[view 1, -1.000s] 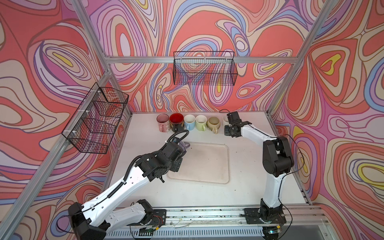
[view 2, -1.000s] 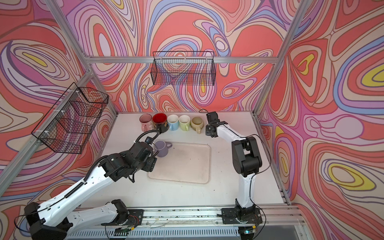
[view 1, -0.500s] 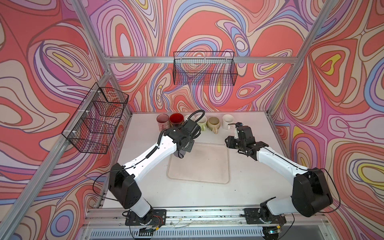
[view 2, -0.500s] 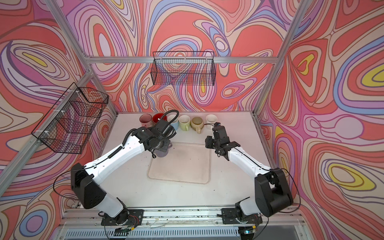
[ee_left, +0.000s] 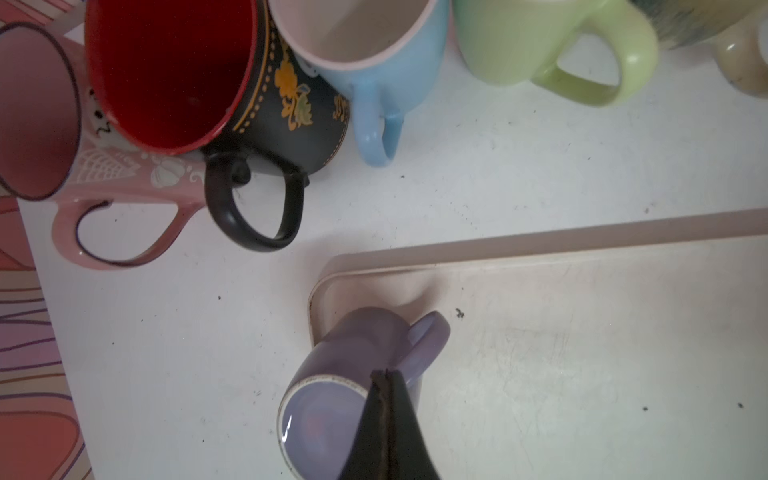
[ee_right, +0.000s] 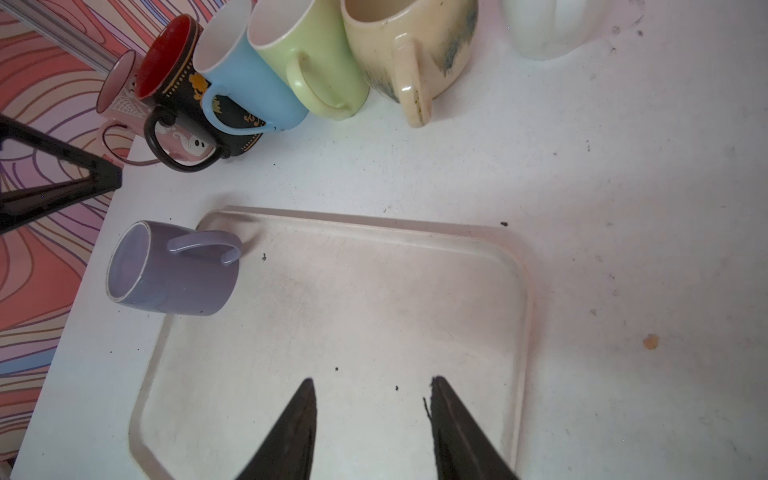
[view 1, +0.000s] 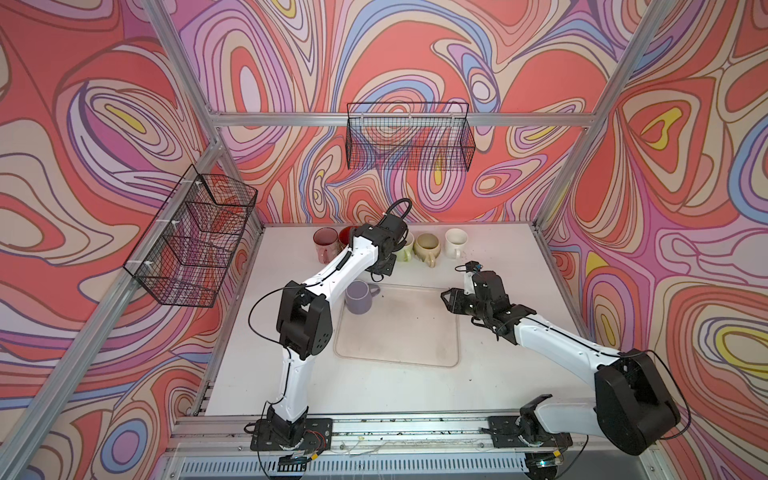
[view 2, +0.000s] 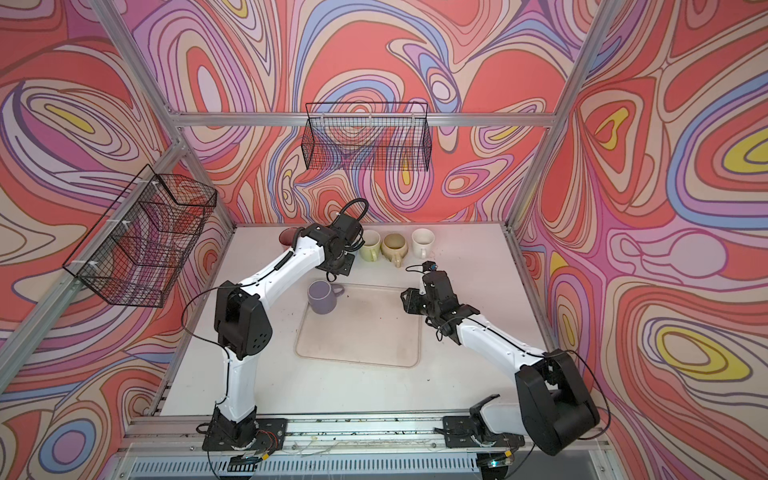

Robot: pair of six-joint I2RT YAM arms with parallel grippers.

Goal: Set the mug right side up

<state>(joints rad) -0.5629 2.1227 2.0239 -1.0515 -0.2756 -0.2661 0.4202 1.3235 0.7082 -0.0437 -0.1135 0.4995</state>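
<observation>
— So, what are the jaws of the left gripper doing?

— They're pressed together tip to tip, with nothing between them. They hang over the purple mug, by its rim on the handle side. I cannot tell whether they touch it.

— And the right gripper?

— Its jaws are apart and hold nothing. It's above the right part of the tray, well away from the mug.

— Where does the mug stand?

— At the tray's far left corner, mouth up. In both top views its handle points right. It sits just inside the corner rim, and I cannot tell whether it rests level.

— Anything further out?

— A row of other mugs, mouths up, along the back of the white table, beyond the tray.
</observation>
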